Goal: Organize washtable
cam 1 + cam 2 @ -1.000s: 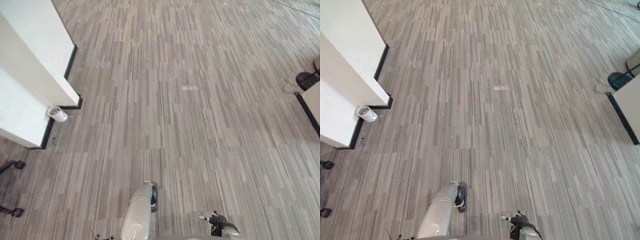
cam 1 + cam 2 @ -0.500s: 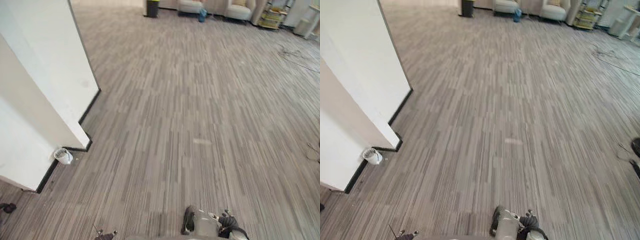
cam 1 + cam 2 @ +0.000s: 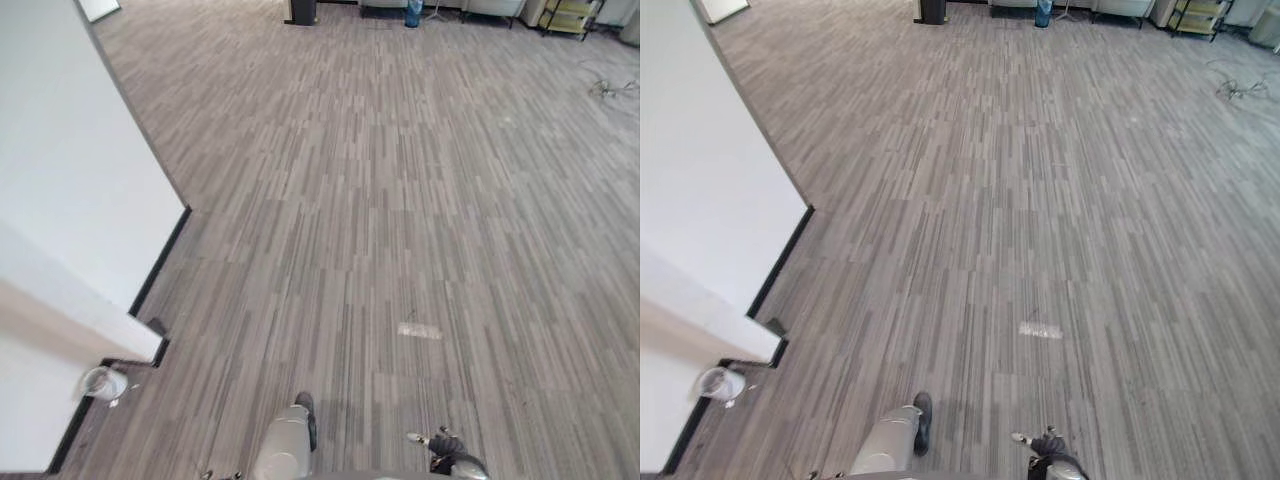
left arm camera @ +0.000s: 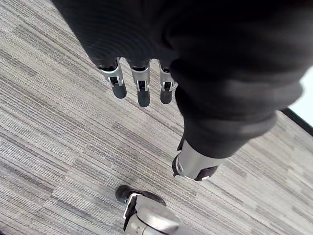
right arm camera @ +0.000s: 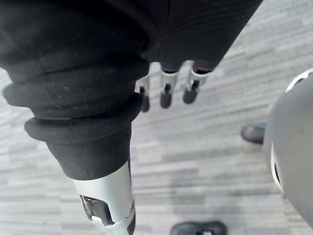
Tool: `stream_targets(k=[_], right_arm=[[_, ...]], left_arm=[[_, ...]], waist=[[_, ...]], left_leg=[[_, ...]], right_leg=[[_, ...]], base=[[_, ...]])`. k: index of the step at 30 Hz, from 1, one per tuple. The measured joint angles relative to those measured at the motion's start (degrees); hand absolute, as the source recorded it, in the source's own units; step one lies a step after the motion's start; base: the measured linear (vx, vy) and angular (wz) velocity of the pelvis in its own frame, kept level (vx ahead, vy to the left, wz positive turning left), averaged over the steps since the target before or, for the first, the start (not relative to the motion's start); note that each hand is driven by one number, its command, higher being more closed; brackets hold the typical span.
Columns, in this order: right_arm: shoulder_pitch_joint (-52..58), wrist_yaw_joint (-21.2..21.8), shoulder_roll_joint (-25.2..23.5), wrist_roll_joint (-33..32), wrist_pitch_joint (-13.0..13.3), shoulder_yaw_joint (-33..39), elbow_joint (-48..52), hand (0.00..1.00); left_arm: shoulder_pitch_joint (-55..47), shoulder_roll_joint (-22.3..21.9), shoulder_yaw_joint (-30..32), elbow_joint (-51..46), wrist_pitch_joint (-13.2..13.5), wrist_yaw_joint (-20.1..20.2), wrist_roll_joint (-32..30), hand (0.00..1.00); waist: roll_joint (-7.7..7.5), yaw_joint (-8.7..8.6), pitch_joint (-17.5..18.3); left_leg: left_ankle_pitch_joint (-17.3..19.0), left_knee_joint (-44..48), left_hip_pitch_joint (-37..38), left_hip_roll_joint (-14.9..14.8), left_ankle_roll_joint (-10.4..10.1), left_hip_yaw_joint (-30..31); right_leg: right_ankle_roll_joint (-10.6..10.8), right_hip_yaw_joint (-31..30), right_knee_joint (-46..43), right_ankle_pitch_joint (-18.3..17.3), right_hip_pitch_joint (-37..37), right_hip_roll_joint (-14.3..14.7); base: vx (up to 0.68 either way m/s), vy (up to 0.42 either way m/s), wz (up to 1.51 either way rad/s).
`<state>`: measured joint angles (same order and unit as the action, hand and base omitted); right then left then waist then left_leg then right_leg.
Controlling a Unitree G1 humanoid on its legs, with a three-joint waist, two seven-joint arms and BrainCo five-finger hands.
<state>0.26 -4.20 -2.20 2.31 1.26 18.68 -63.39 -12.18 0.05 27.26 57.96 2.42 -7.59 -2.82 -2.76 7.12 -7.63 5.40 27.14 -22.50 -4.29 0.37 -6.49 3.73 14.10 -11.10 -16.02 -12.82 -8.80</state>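
Currently both hands hang over carpet. Left hand (image 4: 143, 93): silver, dark-tipped fingers straight, side by side with slight gaps, thumb apart, nothing held. Right hand (image 5: 166, 97): fingers likewise straight and close together, nothing between them. Carpet (image 3: 400, 200): flat grey pile in narrow striped planks. White wall (image 3: 70, 180), smooth, stepped corner, black baseboard (image 3: 160, 262) along its foot. Small pale cylindrical cup (image 3: 103, 382) stands upright at the corner's base. Whitish rectangular patch (image 3: 419, 331) on the carpet, well apart from the cup.
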Motion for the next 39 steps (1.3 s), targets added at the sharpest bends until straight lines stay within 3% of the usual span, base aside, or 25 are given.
stream_targets(k=[2,3,4,5,7,8,10,11,13,15,18,20,21,22,23,24,25,26,29,31,33,34,37,39], right_arm=[[0.14,0.25,-0.87,0.07,-0.01,1.9,-0.2,0.0],[0.05,0.45,-0.85,0.08,-0.01,2.44,-0.36,0.0],[0.04,0.68,-0.71,0.11,0.0,2.44,-0.37,0.0],[-0.03,0.73,-0.61,0.12,0.09,2.42,-0.25,0.0],[-0.1,0.92,0.33,0.14,0.3,1.99,0.08,0.0],[-0.08,0.89,0.53,0.14,0.29,1.99,0.21,0.0],[-0.08,0.83,0.8,0.12,0.43,2.01,0.88,0.0],[0.02,0.78,1.09,0.11,0.4,2.0,1.48,0.0],[0.34,0.65,1.46,0.08,0.38,2.06,1.99,0.0],[0.92,0.62,1.79,0.09,0.15,2.25,3.49,0.0],[1.73,0.59,1.84,0.1,0.04,2.21,4.21,0.0],[3.01,0.6,1.75,0.17,-0.01,2.03,4.18,0.0],[2.91,0.89,2.44,0.14,-0.04,2.1,4.54,0.0],[2.47,0.8,3.36,0.55,-0.05,1.51,4.08,0.0],[2.4,0.82,3.57,0.55,-0.07,1.48,3.96,0.0],[2.37,0.78,3.85,0.52,-0.04,1.02,3.93,0.0],[2.04,0.64,4.43,0.51,-0.04,-0.43,3.53,0.0],[1.66,0.64,4.73,0.52,-0.15,-1.43,2.44,0.0],[1.09,0.6,4.95,0.49,-0.08,-3.58,-0.77,0.0],[0.79,0.56,5.21,0.44,0.0,-5.24,-0.96,0.0],[0.55,0.52,5.35,0.27,0.05,-5.78,-1.08,0.0],[0.49,0.45,5.4,0.04,0.08,-6.07,-1.25,0.0],[1.01,0.27,4.19,0.05,0.45,-6.91,-1.32,0.0],[1.42,-0.14,4.21,0.05,0.68,-6.83,-1.31,0.0]], left_arm=[[0.66,0.5,0.51,0.81,-0.28,-0.01,0.01,0.0],[0.62,0.81,0.37,1.33,-0.6,-0.03,0.04,0.0],[0.54,1.21,-0.31,1.79,-0.84,-0.03,0.04,0.0],[0.59,1.48,-0.89,2.04,-0.94,-0.01,0.01,0.0],[1.51,2.35,-2.84,1.97,-0.95,0.01,-0.04,0.0],[1.96,2.34,-2.98,1.94,-0.94,0.04,-0.04,0.0],[2.81,2.32,-3.57,1.75,-0.9,0.09,-0.09,0.0],[3.32,2.41,-4.37,1.67,-0.88,0.05,-0.11,0.0],[3.73,2.27,-4.92,1.29,-0.75,-0.03,-0.12,0.0],[4.27,2.05,-5.38,1.05,-0.5,-0.11,-0.26,0.0],[4.38,1.91,-5.3,0.89,-0.43,-0.16,-0.23,0.0],[4.06,2.22,-5.29,0.76,-0.18,-0.14,-0.25,0.0],[3.59,1.09,-5.27,1.1,-0.11,-0.13,-0.25,0.0],[3.42,0.64,-4.7,0.97,0.07,0.03,-0.2,0.0],[3.53,0.31,-4.33,0.79,0.17,-0.04,-0.1,0.0],[3.62,-0.25,-3.49,0.55,0.19,-0.12,0.05,0.0],[3.48,-0.45,-3.36,0.59,0.11,-0.16,0.48,0.0],[3.26,-0.47,-3.55,0.6,0.06,-0.22,0.67,0.0],[3.09,0.42,-5.24,0.43,0.29,-0.51,1.19,0.0],[3.29,0.51,-6.78,-0.47,0.48,-1.3,2.44,0.0],[3.11,0.55,-7.21,-0.64,0.65,-1.32,3.73,0.0],[3.01,0.69,-7.45,-0.7,0.79,-1.29,5.15,0.0],[3.41,3.34,-10.38,-1.22,1.34,-1.16,5.59,0.0],[3.66,3.89,-11.69,-1.75,1.96,-0.8,5.63,0.0]], waist=[[-0.91,0.16,0.1],[-1.54,0.43,0.02],[-1.59,0.16,0.04],[-1.2,-0.15,-0.2],[-0.51,-0.56,-0.53],[-0.35,-0.62,-0.53],[0.0,-1.42,-0.51],[0.38,-2.13,-0.6],[0.8,-2.71,-0.54],[1.7,-3.11,-0.62],[1.7,-3.11,-0.64],[0.89,-3.11,-0.21],[2.93,-3.17,0.12],[4.0,-3.18,0.75],[4.37,-3.19,0.72],[4.66,-3.05,0.32],[5.06,-3.06,0.0],[4.96,-3.04,-0.07],[3.56,-2.4,-0.65],[3.55,-1.63,-0.65],[3.64,-1.69,-0.59],[3.44,-1.35,-0.49],[0.02,-1.92,-0.46],[-0.58,-1.83,-0.18]], left_leg=[[4.7,4.75,0.36,1.28,1.71,-0.14],[7.23,5.61,3.05,1.8,3.01,-1.95],[9.06,5.27,6.34,2.28,3.81,-2.9],[9.66,4.76,8.12,2.32,4.14,-3.2],[10.27,-0.42,16.62,2.18,4.48,-3.92],[10.23,-2.0,18.57,1.87,4.42,-4.19],[9.97,-5.54,23.15,0.95,3.98,-5.03],[9.87,-7.72,26.26,0.11,3.81,-5.58],[10.21,-8.43,27.64,-0.95,2.63,-6.24],[11.78,-8.5,29.27,-3.45,-0.03,-6.12],[13.98,-8.11,31.3,-6.23,-3.85,-4.94],[15.8,-8.53,33.09,-7.34,-6.92,-4.38],[16.72,-8.57,34.59,-10.12,-8.37,-3.61],[15.34,-3.61,32.02,-12.35,-8.29,-0.87],[14.09,0.8,29.5,-13.41,-7.12,1.48],[10.27,11.04,23.81,-14.87,-3.91,5.8],[10.5,20.03,18.96,-16.07,-3.9,7.75],[10.59,22.99,17.24,-16.27,-4.11,7.69],[10.54,21.07,14.15,-14.16,-4.55,2.49],[10.46,7.68,13.32,-11.19,-5.4,1.12],[7.61,-5.46,13.52,-8.72,-8.09,1.84],[1.65,-8.95,14.76,-6.99,-7.17,3.04],[-0.56,-13.82,16.22,-3.79,-6.05,3.27],[-1.33,-15.62,16.86,-2.46,-5.16,3.44]], right_leg=[[1.58,-0.79,-7.56,0.93,1.26,-2.37],[2.58,-2.57,-18.38,2.47,4.46,-4.98],[2.88,-4.12,-30.62,7.82,9.04,-7.19],[3.31,-4.14,-36.48,9.84,11.23,-7.98],[0.71,1.36,-51.15,9.56,17.76,-10.47],[-0.31,2.8,-51.9,8.87,19.0,-10.37],[-1.1,7.26,-48.34,6.23,21.75,-10.02],[-1.14,10.31,-39.63,4.52,22.9,-9.27],[-1.33,12.26,-28.83,4.63,23.19,-8.84],[-1.19,11.17,-14.85,7.18,25.0,-8.06],[-1.42,8.66,-10.09,12.41,26.04,-7.2],[-1.18,8.32,-12.37,13.45,25.79,-7.39],[-0.27,8.67,-16.29,11.7,25.91,-5.84],[-0.69,10.02,-17.5,8.13,25.51,-3.8],[-1.62,10.94,-17.65,7.25,25.07,-3.09],[-2.71,12.44,-17.02,5.72,23.39,-1.49],[-3.54,13.92,-14.82,5.17,20.37,0.2],[-3.73,14.35,-13.19,5.21,18.38,1.01],[-4.22,15.95,-4.77,6.24,10.35,3.03],[-3.66,15.82,-0.27,7.43,8.45,4.21],[-3.0,15.72,2.1,8.25,7.98,4.98],[-2.26,14.76,2.99,8.76,7.5,4.9],[-0.66,15.44,5.23,10.19,6.96,2.67],[0.41,15.73,5.33,11.02,6.55,1.54]], base=[[0.58,0.231,0.02],[0.53,0.212,-0.16],[0.61,0.223,-0.22],[0.5,0.155,-0.21],[0.52,0.108,-0.17],[0.5,0.057,-0.2],[0.31,-0.021,-0.22],[0.3,-0.081,-0.2],[0.27,-0.118,-0.04],[0.3,-0.172,0.09],[0.36,-0.292,0.06],[0.41,-0.463,0.12],[0.4,-0.44,0.16],[0.4,-0.452,0.16],[0.37,-0.481,0.26],[0.34,-0.488,0.32],[0.33,-0.447,0.3],[0.31,-0.391,0.22],[0.29,-0.327,0.12],[0.19,-0.089,-0.11],[0.21,-0.002,-0.14],[0.23,0.064,-0.1],[0.22,0.099,0.18],[0.19,0.162,0.32]])
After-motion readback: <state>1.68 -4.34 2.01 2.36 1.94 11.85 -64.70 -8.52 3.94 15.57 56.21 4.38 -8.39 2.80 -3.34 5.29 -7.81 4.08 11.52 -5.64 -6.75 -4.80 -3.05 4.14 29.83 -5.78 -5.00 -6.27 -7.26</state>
